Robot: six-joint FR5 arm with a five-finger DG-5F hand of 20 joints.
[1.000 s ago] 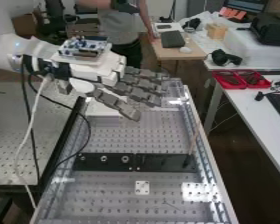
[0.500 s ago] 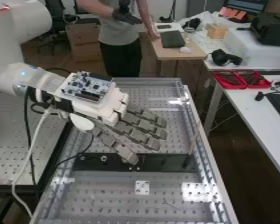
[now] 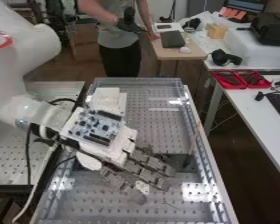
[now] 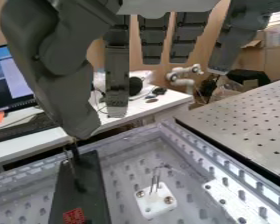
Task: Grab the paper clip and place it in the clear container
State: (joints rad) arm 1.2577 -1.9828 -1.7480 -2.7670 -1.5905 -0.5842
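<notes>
Small holes dotted the bench [image 3: 160, 82], and a white block [image 4: 150, 207] sat on it. Over by the block hung the robot hand [image 3: 148, 175], let go and loose, its fingers straight, with nothing in its grip. Thin bent wire, which looked like the paper clip [image 4: 154, 181], stood up at the block. Just beside the block lay a black strip [image 4: 97, 192], and a white box [image 3: 108, 97] sat well past the block.
</notes>
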